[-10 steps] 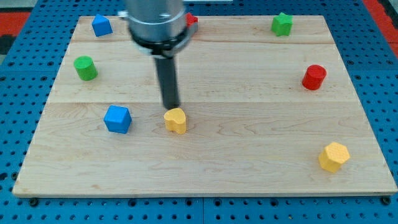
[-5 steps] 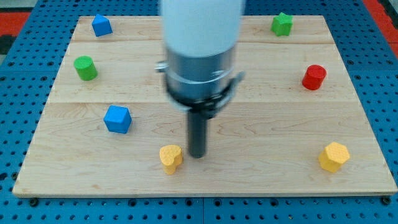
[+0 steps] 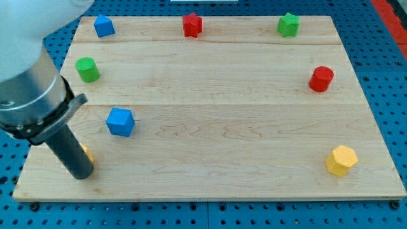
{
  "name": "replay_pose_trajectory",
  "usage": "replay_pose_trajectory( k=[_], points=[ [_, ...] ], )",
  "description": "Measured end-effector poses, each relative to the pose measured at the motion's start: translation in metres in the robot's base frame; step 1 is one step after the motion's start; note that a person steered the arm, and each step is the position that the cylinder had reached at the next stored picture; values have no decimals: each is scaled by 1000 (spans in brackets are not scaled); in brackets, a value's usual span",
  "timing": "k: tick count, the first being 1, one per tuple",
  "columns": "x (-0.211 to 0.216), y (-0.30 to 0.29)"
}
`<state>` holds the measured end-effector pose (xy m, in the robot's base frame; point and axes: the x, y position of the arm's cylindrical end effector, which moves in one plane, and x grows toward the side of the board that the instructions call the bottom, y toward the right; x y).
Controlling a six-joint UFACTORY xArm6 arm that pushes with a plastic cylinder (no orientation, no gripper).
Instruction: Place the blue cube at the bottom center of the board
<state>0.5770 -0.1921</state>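
The blue cube (image 3: pixel 120 121) sits on the wooden board (image 3: pixel 210 108) at the view's left, a little below mid height. My tip (image 3: pixel 81 175) rests near the board's bottom left corner, below and to the left of the blue cube and apart from it. A yellow block (image 3: pixel 86 154) is mostly hidden behind the rod, touching it on its right side.
A second blue block (image 3: pixel 103 26) is at the top left. A green cylinder (image 3: pixel 87 69) is at the left edge. A red block (image 3: pixel 192 25) and a green block (image 3: pixel 288 24) are along the top. A red cylinder (image 3: pixel 321 79) and a yellow hexagonal block (image 3: pixel 341 159) are at the right.
My tip has swept from the board's middle down to the bottom and then left, pushing the yellow block to the bottom left corner. The blue cube has not moved.
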Motion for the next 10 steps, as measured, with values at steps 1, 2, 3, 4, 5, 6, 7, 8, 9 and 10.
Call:
replay_pose_trajectory(
  k=[1,2,3,4,5,6,7,8,9,10],
  points=[
    [-11,18],
    [-47,39],
    [-43,-1],
    [-45,-25],
    [-83,-30],
    [-110,44],
    [-80,106],
    [-63,125],
    [-51,127],
    [-34,118]
  ],
)
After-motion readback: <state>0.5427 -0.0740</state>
